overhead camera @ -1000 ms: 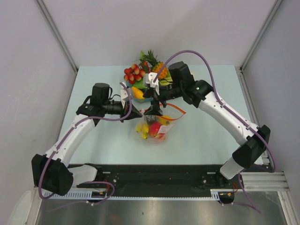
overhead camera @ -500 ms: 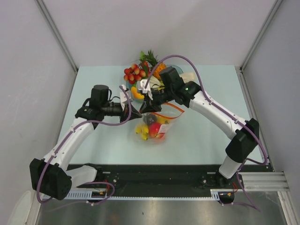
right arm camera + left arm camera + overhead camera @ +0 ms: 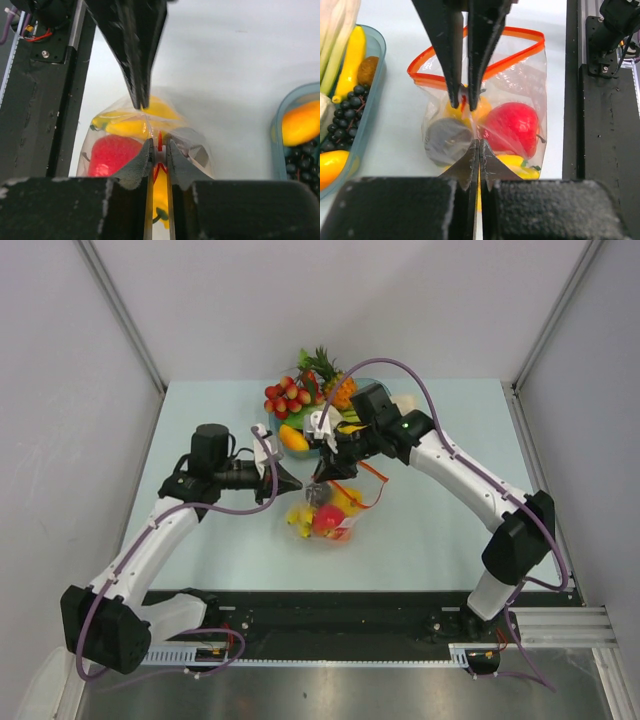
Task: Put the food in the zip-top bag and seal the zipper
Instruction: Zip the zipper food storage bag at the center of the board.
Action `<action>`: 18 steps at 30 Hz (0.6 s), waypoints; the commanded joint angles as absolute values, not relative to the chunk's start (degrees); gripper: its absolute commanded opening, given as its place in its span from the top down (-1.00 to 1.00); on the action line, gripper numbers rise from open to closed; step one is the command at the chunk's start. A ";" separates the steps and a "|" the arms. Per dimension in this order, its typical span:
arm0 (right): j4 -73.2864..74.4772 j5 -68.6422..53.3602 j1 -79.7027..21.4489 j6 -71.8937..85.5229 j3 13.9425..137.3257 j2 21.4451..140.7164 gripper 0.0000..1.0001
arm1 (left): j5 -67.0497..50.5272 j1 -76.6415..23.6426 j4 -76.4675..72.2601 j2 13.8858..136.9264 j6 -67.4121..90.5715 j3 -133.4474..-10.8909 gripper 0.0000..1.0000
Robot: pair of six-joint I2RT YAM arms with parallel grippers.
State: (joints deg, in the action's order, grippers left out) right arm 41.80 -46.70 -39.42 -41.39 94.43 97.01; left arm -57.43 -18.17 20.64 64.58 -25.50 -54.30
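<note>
We judge sealing begun: food (image 3: 512, 127) sits inside the zip-top bag (image 3: 520, 65) at 6 o'clock of the tray (image 3: 376, 75), left gripper (image 3: 479, 150) pinching its film, right gripper (image 3: 159, 150) pinching the zipper (image 3: 520, 34); next, slide along it.

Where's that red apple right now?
Seen from above, the red apple lies inside the zip-top bag near the middle of the table, beside the yellow banana bunch.

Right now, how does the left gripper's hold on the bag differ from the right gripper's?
The left gripper pinches the clear wall of the zip-top bag, jaws fully together; the right gripper pinches the zipper, jaws slightly apart. Both are shut on the same bag.
</note>
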 commanded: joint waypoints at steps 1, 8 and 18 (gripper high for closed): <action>42.46 -45.70 -38.14 -41.40 94.04 95.01 1.00 | -57.83 -17.93 18.89 62.05 -26.19 -54.14 1.00; 34.11 -47.72 -39.55 -35.60 94.04 92.82 1.00 | -55.37 -19.07 21.18 64.07 -25.31 -57.30 -0.19; 33.40 -47.46 -42.54 -35.50 94.57 91.85 1.00 | -52.65 -22.24 16.35 64.60 -21.89 -55.90 -0.21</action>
